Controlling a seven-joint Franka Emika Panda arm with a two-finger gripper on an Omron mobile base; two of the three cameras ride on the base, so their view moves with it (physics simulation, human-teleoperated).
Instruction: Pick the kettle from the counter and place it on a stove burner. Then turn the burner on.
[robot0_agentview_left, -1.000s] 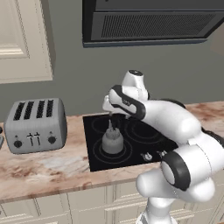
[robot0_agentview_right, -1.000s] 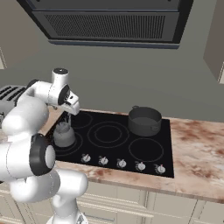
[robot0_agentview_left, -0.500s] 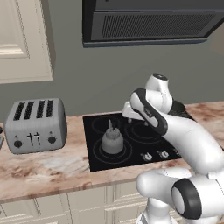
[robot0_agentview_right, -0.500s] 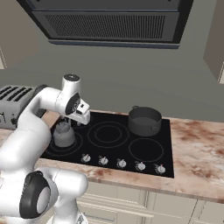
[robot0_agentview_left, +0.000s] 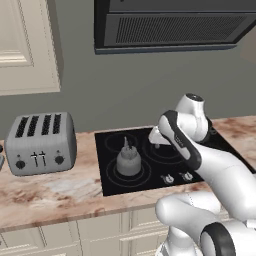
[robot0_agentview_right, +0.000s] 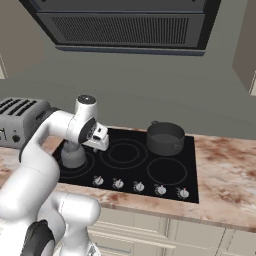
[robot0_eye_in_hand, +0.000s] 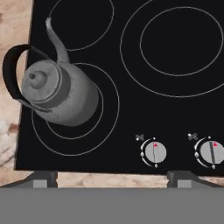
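Observation:
The small grey kettle (robot0_eye_in_hand: 57, 94) stands upright on the front-left stove burner (robot0_eye_in_hand: 106, 114) of the black cooktop, free of any grip. It also shows as kettle (robot0_agentview_left: 128, 161) and as kettle (robot0_agentview_right: 73, 156), partly behind my arm. My gripper (robot0_eye_in_hand: 111, 176) is open and holds nothing. It hangs above the front edge of the cooktop, to the right of the kettle, over the row of knobs. The nearest knob (robot0_eye_in_hand: 155, 152) lies just ahead of the fingertips. The hand (robot0_agentview_left: 159, 134) sits right of the kettle and higher than it. The marbled counter (robot0_agentview_left: 50, 195) runs around the cooktop.
A silver toaster (robot0_agentview_left: 40, 142) stands on the counter left of the cooktop. A dark pot (robot0_agentview_right: 165, 137) with side handles sits on the back-right burner. A second knob (robot0_eye_in_hand: 211, 152) is right of the first. A range hood (robot0_agentview_right: 130, 25) hangs overhead.
The arm has swung from above the kettle to the right and toward the knob row. The kettle stays on its burner. The gripper has stayed open.

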